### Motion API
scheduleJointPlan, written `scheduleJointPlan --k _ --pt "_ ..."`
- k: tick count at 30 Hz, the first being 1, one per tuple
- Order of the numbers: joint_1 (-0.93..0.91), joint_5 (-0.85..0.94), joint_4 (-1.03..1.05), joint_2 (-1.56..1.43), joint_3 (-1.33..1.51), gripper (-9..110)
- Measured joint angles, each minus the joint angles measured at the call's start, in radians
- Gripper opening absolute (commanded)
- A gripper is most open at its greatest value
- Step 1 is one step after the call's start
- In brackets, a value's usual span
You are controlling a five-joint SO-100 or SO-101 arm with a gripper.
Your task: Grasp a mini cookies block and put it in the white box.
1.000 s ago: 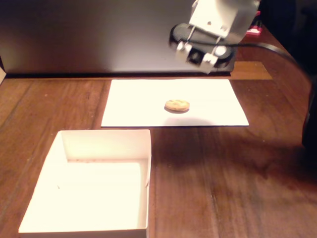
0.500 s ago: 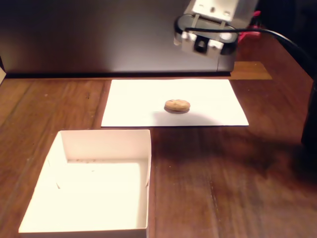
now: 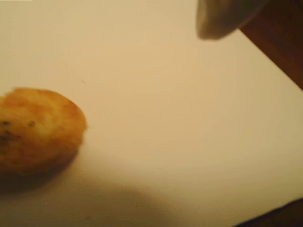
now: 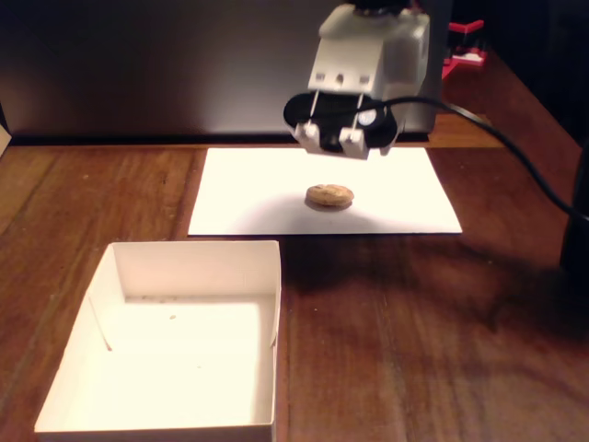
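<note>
Cookie first: the small round tan-brown mini cookies block [image 4: 329, 195] lies flat on a flat white paper sheet [image 4: 248, 198] on the brown wooden table [image 4: 433, 331]. It sits near the middle of the sheet in the fixed view. The white plastic pincer [image 4: 334, 140] hangs just above the cookie, a little to the far side, and does not touch it. I cannot tell if its fingers are apart or together. In the wrist view the cookie [image 3: 35, 130] fills the left edge, blurry and close, and one pale fingertip [image 3: 222, 19] pokes in at the top. The shallow square white box [image 4: 184, 262] stands on the near left of the table, apart from the sheet. A black cable [image 4: 515, 152] runs off to the right.
</note>
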State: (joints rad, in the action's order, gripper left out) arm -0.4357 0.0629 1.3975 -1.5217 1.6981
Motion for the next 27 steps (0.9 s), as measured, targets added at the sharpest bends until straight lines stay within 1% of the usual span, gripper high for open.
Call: scheduleJointPlan --k 9,15,23,27 --pt "-0.012 -0.002 -0.009 0.081 -0.028 35" --pt "-0.043 -0.002 -0.101 0.089 -0.028 34" --pt "-0.049 -0.015 -0.170 0.089 -0.023 34" --pt "-0.048 -0.015 -0.225 0.089 0.064 34"
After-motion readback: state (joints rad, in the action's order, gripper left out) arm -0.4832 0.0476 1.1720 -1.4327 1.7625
